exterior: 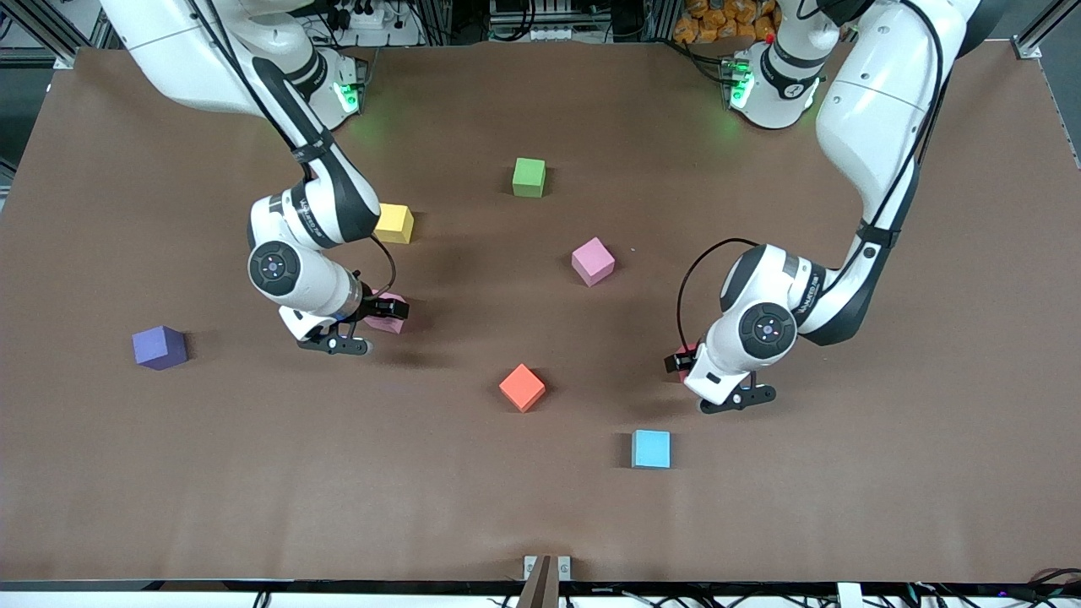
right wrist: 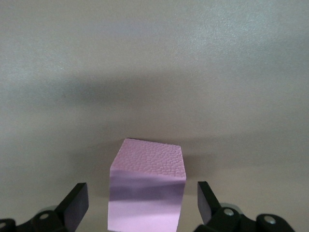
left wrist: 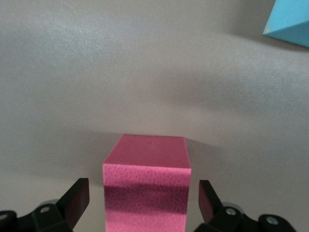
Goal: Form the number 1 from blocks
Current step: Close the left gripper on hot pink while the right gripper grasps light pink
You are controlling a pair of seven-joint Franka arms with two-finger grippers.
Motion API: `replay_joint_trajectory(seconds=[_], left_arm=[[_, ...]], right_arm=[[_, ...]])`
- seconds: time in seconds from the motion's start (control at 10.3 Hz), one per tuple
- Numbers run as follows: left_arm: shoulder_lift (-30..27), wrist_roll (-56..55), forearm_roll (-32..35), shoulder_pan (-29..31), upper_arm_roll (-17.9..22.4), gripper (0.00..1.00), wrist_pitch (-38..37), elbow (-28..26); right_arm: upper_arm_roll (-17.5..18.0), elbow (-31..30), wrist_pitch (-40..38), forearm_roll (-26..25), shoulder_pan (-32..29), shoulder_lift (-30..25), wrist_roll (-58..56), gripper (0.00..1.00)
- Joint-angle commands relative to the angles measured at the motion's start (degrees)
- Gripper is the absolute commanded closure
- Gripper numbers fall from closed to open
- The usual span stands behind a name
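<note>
Both grippers stand low over the brown table [exterior: 540,507], each with its fingers spread wide around a cube and not yet pressing it. Left gripper [left wrist: 140,200] straddles the magenta matte foam-like cube [left wrist: 146,193], which lies toward the left arm's end of the table, just beside the light blue foam cube [exterior: 651,448] and a little farther from the front camera than it. Right gripper [right wrist: 140,200] straddles one pink foam-like cube [right wrist: 147,193] toward the right arm's end.

The other pink cube [exterior: 593,261], the green cube [exterior: 529,177] and the yellow cube [exterior: 394,223] lie well apart from each other, so no figure is formed yet.

These blocks look light and a little soft, with a rough surface that should not slip. I would take each by two parallel side faces, near the middle height, and squeeze gently, because a hard grip may dent the foam.
</note>
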Motion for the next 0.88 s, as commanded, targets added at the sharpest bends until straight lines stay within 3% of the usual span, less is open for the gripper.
replay_joint_trajectory(seconds=[0.0, 0.1, 0.19, 0.29, 0.49, 0.78], left_arm=[[1.7, -1.7, 2.1, -0.5, -0.1, 0.0, 0.8, 1.2], [2.0, -1.7, 2.2, -0.5, -0.1, 0.0, 1.2, 1.2], [2.0, -1.7, 2.2, -0.7, -0.1, 0.45, 1.8, 1.2], [2.0, -1.6, 2.2, -0.6, -0.1, 0.99, 1.8, 1.2], [2.0, -1.7, 4.4, -0.6, -0.1, 1.0, 1.9, 1.1], [1.7, -1.6, 4.6, -0.5, -0.1, 1.0, 1.8, 1.1]], right_arm=[[0.0, -0.1, 3.7, -0.7, 0.6, 2.0, 1.1, 0.0], [0.0, -0.7, 4.3, -0.7, 0.6, 2.2, 1.1, 0.21], [0.0, -0.8, 4.4, -0.7, 0.7, 2.2, 1.1, 0.68], [0.0, -0.8, 3.9, -0.7, 0.9, 1.9, 1.1, 1.0], [0.1, -0.2, 1.0, -0.6, 2.1, -0.7, 3.0, 1.0], [0.1, 3.9, -2.6, -0.3, 9.8, -1.2, 13.3, 1.0]])
